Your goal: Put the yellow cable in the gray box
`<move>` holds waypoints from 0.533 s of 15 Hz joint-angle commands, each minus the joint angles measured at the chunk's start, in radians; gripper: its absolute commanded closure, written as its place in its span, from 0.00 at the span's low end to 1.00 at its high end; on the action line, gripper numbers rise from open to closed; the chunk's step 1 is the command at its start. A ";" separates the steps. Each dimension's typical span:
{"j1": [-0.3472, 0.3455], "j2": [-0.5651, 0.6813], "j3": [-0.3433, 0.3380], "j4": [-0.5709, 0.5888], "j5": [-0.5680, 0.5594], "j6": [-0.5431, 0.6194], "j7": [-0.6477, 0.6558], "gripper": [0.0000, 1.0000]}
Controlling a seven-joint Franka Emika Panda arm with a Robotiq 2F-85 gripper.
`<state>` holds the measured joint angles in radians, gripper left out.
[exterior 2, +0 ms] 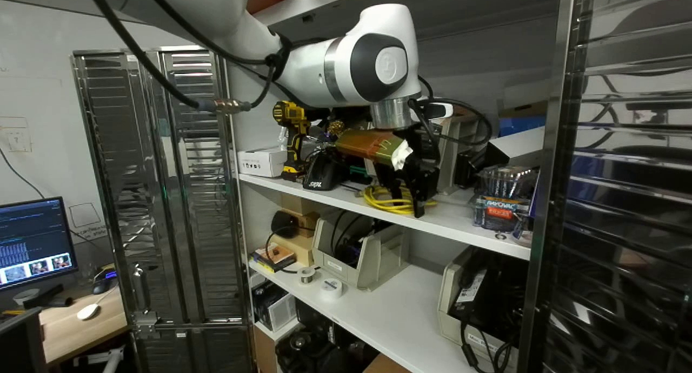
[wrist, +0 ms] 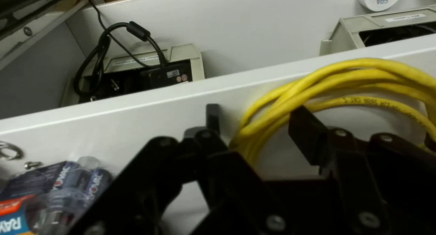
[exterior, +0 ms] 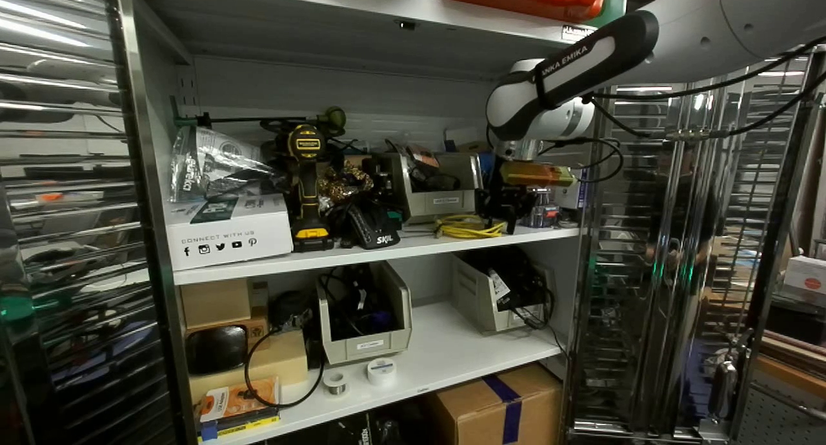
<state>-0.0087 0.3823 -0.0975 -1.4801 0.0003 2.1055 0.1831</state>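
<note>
Cable [wrist: 333,81], yellow and wound in a loose coil, lies on the white upper shelf [wrist: 136,126]. Right over it the gripper [wrist: 257,127] points down with its jaws well apart; in the wrist view a bundle of the cable's strands runs through the gap, one finger over the inside of the coil and the other just outside it. Whether either finger touches the strands, I cannot tell. The arm [exterior 2: 346,70] reaches in above the cable.

Just behind the cable stands a gray box [exterior: 426,209] with dark things in it. Beneath the cable, on the lower shelf [exterior: 439,348], a second gray box [exterior: 342,349] sits down to its left in both exterior views and a third gray box [exterior: 474,296] down to its right, each holding black cords. A white roll [exterior: 381,373] and a spool [exterior: 336,388] are also below and left of the cable. Level with it, further left, stand a drill [exterior: 308,180] and a white carton [exterior: 229,235]; to its right is a pack of batteries [exterior 2: 500,206].
</note>
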 commanded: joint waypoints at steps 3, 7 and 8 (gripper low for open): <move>0.007 0.003 0.001 -0.034 -0.058 -0.012 0.038 0.90; 0.011 -0.045 -0.002 -0.126 -0.064 0.065 0.075 0.91; 0.010 -0.059 -0.002 -0.149 -0.066 0.082 0.080 0.94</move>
<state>-0.0059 0.3687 -0.1003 -1.5005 -0.0449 2.1221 0.2178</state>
